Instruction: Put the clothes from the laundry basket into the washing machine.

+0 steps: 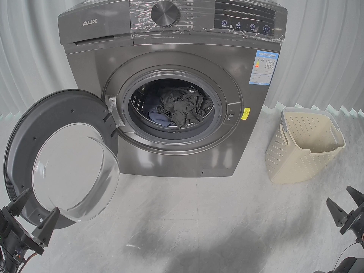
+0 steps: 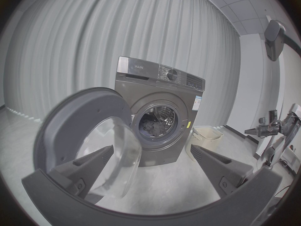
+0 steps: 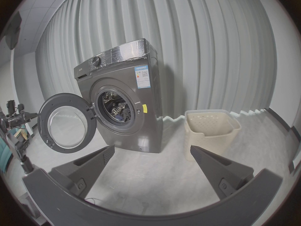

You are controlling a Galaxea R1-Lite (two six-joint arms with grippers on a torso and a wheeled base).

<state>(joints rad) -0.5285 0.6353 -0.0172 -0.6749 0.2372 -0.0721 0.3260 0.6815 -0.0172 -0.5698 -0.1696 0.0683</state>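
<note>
The dark crumpled clothes (image 1: 178,105) lie inside the drum of the grey metal front-loading washing machine (image 1: 170,57), and the cream perforated plastic laundry basket (image 1: 292,160) beside it looks empty (best judged from the right wrist view). The left gripper (image 1: 38,205) and the right gripper (image 1: 340,195) hang low, both wide open and holding nothing. I judge the loading done; a careful finish is to check that no cloth lies over the drum's rim.

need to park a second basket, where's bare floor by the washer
Bare floor runs in front of the washing machine, between the open door and the laundry basket, itself empty. Crowded: the drum holds clothes, and the door takes the left side.
</note>
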